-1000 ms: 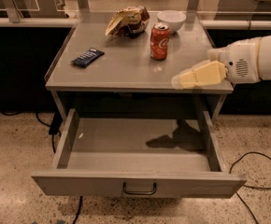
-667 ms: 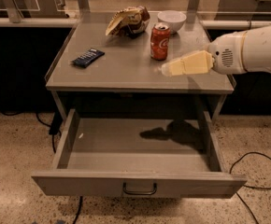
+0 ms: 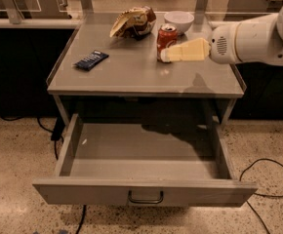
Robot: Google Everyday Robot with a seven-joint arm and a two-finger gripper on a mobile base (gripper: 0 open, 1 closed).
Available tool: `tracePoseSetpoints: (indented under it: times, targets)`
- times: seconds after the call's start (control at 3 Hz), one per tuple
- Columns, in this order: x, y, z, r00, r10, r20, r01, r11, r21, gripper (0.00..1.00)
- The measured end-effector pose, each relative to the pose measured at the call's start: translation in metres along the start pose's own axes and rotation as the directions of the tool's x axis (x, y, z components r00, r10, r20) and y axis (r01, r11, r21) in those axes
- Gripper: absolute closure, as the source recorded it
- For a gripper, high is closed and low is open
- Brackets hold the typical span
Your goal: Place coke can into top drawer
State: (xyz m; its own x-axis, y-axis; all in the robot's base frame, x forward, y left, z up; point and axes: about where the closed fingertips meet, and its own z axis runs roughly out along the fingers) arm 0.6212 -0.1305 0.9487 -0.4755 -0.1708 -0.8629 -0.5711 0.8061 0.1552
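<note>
A: Where is the tool (image 3: 167, 57) now?

B: At the can (image 3: 165, 37), on its right side, its tip at about the height of the can's top. The view is side-on, so whether the tool is apart or together cannot be told. The arm (image 3: 251, 37) comes in from the right, level over the bench (image 3: 131, 72).

A: So which step is this?

B: The end of the reach, by the look of it. The can stands upright on the bench, towards the back, just in front of the bowl (image 3: 179, 19) and beside the bag (image 3: 131, 22). It is not lifted yet.

A: And the next move?

B: Probably a firm hold round the can's body, then a straight lift so that it does not tip against the bowl. After that, a carry forward past the bench's front edge and down into the drawer (image 3: 141, 191), which stands pulled out below with nothing seen in it.

A: What differs from a second ago?

B: The tool was then near the bench's front right, well apart from the can. It has swung up and left to reach it. Its shadow in the drawer has moved too. The can, the bowl, the bag and the dark bar (image 3: 91, 60) have stayed put.
</note>
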Motion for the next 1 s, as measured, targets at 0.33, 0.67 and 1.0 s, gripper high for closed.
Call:
tracePoseSetpoints:
  times: [0.33, 0.67, 1.0]
  targets:
    - [-0.005, -0.005, 0.005, 1.000, 0.023, 0.002, -0.023, 0.9994, 0.025, 0.00]
    - [-0.005, -0.005, 0.005, 1.000, 0.023, 0.003, -0.023, 0.9994, 0.025, 0.00]
    - [-0.003, -0.008, 0.018, 0.999, 0.040, 0.033, -0.042, 0.9978, 0.051, 0.00]
